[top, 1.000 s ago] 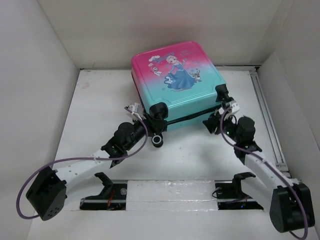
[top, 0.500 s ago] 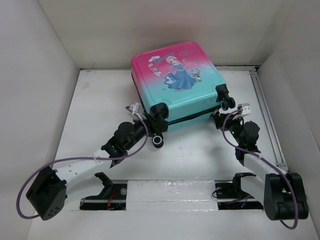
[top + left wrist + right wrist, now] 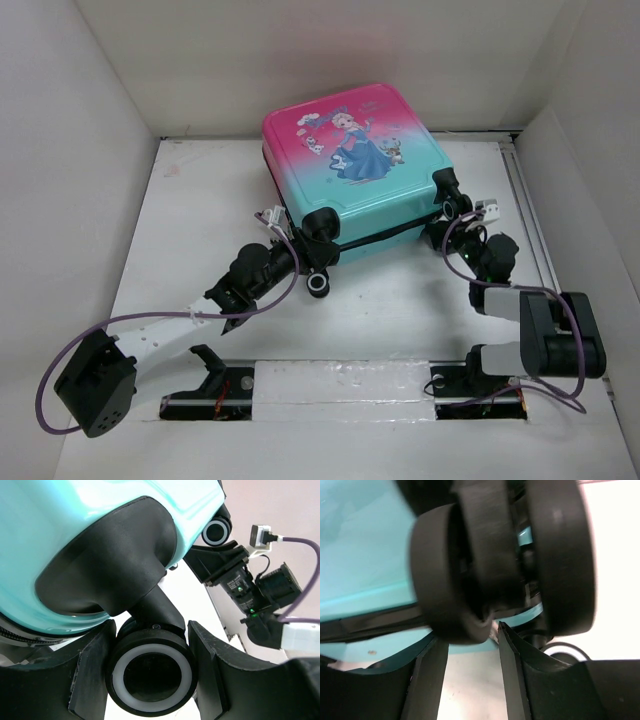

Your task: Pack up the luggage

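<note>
Right arm has folded back at the elbow and its gripper [image 3: 447,232] has gone a bit farther in, the suitcase [image 3: 350,150] staying practically in place; left arm hasn't budged. Suitcase lies flat and zipped shut at far centre of the table [image 3: 380,310], printed side up, wheels facing near. Left gripper [image 3: 302,250] is closed on the near-left wheel [image 3: 152,677], fingers [image 3: 95,670] against both sides, probably to pin that corner while the other arm works. Right gripper's jaws are partway apart with the near-right wheel [image 3: 445,570] right at the tips; can't tell if it's pinched. Looks like both are steadying or re-squaring the case, nothing packed yet. Shell is glossy hard plastic, pink fading to teal, rounded corners, so slippery to grip. Wheels are matte black discs on stubby forks, pale ring on the left one's face
</note>
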Controlling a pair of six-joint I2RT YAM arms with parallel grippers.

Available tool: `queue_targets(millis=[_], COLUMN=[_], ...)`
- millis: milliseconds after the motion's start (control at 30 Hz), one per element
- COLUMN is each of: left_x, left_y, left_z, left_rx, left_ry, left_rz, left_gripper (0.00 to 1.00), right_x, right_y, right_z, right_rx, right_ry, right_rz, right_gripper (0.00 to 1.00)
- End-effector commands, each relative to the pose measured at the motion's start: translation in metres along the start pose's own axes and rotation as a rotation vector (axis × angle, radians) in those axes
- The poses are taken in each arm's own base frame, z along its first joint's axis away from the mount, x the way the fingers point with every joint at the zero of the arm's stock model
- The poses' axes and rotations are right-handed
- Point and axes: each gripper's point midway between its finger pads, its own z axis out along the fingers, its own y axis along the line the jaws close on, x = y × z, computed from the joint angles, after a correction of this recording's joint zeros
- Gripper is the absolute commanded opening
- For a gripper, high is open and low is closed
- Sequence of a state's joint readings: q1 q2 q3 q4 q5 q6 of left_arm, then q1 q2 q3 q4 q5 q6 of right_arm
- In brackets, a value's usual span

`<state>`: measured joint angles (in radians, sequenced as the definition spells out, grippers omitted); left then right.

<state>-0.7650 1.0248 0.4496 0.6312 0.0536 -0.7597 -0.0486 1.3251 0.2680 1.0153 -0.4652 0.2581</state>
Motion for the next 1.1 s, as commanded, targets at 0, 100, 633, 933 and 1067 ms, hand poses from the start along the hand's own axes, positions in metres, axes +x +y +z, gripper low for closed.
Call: queue_targets(millis=[0,100,633,933,1067], left_x=[-0.051,-0.051,-0.053,-0.052,-0.047], left_y=[-0.086,-0.086,-0.084,-0.088,-0.095], left_z=[-0.01,-0.012,-0.014,-0.003,0.01], left_rx=[0.305,0.305,0.293,0.311,0.349], left_ry=[-0.143,-0.143,-0.156,-0.142,-0.112], left_rz=[-0.02,-0.02,-0.023,-0.029,-0.042], left_gripper=[0.0,0.0,0.0,0.0,0.0], right_x=[-0.044,-0.037,-0.037,-0.014,0.02], right_y=[0.009,0.001,0.002,0.056,0.095], right_z=[0.011,0.014,0.026,0.021,0.01], right_rx=[-0.066,-0.057,-0.118,-0.181,-0.175], right_ry=[-0.159,-0.156,-0.194,-0.157,-0.064], right_rz=[-0.043,-0.009,0.052,0.08,0.058], right_gripper=[0.49,0.49,0.07,0.0,0.0])
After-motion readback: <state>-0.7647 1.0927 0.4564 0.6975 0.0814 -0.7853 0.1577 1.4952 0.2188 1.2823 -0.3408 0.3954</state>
